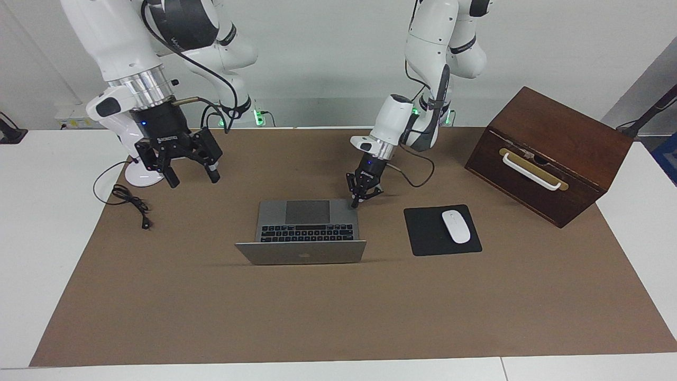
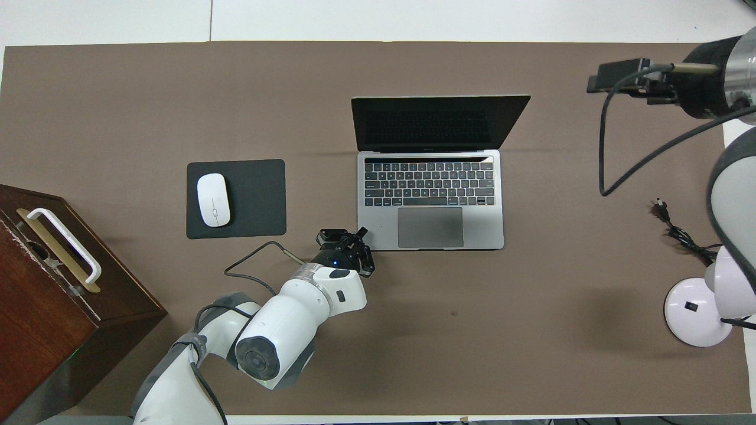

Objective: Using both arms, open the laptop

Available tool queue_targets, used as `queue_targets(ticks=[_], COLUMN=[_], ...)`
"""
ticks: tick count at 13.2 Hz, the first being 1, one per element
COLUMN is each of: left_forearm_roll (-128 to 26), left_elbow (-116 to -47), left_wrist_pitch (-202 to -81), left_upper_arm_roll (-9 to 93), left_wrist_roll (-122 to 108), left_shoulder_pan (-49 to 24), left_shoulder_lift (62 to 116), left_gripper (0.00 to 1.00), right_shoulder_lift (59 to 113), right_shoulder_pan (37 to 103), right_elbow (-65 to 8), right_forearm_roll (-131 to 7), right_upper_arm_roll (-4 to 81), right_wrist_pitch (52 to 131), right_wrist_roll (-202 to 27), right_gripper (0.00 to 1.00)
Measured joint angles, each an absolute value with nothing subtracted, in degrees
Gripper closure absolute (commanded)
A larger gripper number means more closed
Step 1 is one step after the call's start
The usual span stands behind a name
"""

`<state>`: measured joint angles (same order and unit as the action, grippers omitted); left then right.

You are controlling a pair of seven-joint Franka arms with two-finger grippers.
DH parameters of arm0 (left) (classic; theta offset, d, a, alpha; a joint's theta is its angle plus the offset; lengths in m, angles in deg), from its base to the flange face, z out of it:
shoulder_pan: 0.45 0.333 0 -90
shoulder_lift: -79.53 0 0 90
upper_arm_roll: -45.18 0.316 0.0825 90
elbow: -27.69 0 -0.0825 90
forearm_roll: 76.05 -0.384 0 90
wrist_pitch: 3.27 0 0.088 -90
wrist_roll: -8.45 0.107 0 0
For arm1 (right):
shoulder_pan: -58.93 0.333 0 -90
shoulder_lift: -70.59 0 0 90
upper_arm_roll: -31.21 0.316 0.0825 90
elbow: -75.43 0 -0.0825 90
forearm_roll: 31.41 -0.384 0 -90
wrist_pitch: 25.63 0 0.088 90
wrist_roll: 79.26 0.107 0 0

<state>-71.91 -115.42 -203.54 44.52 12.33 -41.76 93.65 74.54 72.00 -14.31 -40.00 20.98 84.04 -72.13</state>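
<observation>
Overhead view: the laptop (image 2: 430,203) sits open in the middle of the brown mat (image 2: 378,354) that covers the worktop (image 1: 31,211), its dark screen upright on the side away from the robots and the keyboard and trackpad facing them. The left gripper (image 1: 355,202) is down at the laptop's base corner nearest the robots, toward the left arm's end of the worktop; its jaws are clenched with nothing between them, the tips at the corner's edge. The right gripper (image 1: 191,178) hangs in the air over the mat toward the right arm's end of the worktop, well apart from the laptop, its jaws released and empty. A white mouse (image 1: 456,226) rests on a black mouse pad (image 1: 423,233) beside the laptop. A dark wooden box (image 1: 550,153) with a white handle stands at the left arm's end of the worktop.
</observation>
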Motion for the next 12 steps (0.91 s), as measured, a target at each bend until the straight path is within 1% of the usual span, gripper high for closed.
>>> queue_targets(ticks=[3, 5, 7, 9, 11, 12], left_forearm_roll=[-71.8, -71.6, -71.5, -71.5, -71.5, -71.5], left_elbow=[-115.4, -115.5, -115.6, -115.7, -115.6, -115.5], left_wrist_pitch=[-203.5, -203.5, -203.3, -199.8, -192.5, -188.4], left_upper_arm_roll=[44.7, 44.9, 45.2, 45.5, 45.7, 45.8], left_wrist_roll=[11.3, 10.8, 10.5, 10.5, 10.6, 11.2], left_shoulder_pan=[-42.1, -42.0, -41.4, -39.8, -37.6, -36.3], left_shoulder_lift=[92.6, 91.7, 90.6, 88.6, 84.9, 82.7], left_gripper=[1.0, 1.0, 1.0, 1.0, 1.0, 0.96], right_shoulder_lift=[73.0, 70.1, 64.8, 59.9, 57.9, 57.8], right_shoulder_pan=[69.3, 68.6, 68.6, 68.0, 65.6, 65.2], right_elbow=[-15.2, -18.2, -23.2, -27.7, -29.8, -30.1], right_forearm_roll=[-35.6, -35.5, -35.4, -35.2, -34.8, -34.2], right_upper_arm_roll=[20.9, 20.9, 21.1, 21.6, 23.7, 24.3], right_wrist_pitch=[73.6, 70.5, 70.0, 70.2, 72.6, 73.7], right_wrist_roll=[-76.9, -77.3, -76.6, -76.2, -76.6, -76.7], right_gripper=[0.0, 0.0, 0.0, 0.0, 0.0, 0.0])
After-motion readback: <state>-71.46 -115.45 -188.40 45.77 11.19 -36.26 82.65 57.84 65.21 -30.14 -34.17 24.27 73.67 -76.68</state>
